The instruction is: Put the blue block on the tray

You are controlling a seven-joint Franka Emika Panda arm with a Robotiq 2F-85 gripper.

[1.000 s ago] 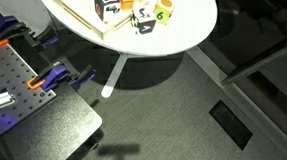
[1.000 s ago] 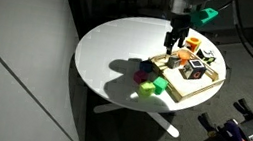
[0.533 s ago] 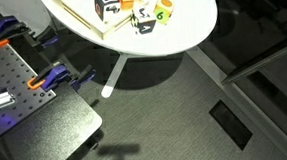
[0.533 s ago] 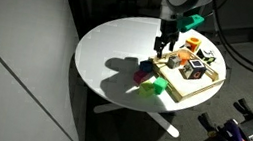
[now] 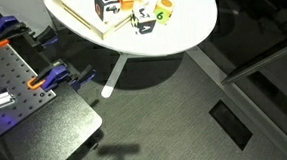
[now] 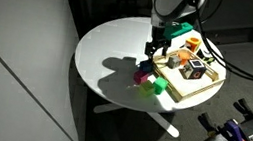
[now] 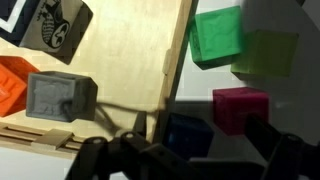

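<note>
On the white tabletop [image 6: 110,48], the blue block [image 7: 187,133] sits beside the tray [image 7: 130,60] (not yet grasped); jaws spread wide, empty, above it.

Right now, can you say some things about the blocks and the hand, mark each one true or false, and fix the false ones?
1. The blue block is already on the tray. False: it lies on the white table, just outside the tray's rim.
2. A gray cube sits on the tray. True.
3. The hand is holding the green block. False: the hand is open, and the green block lies on the table.
4. The pink block lies off the tray. True.
</note>
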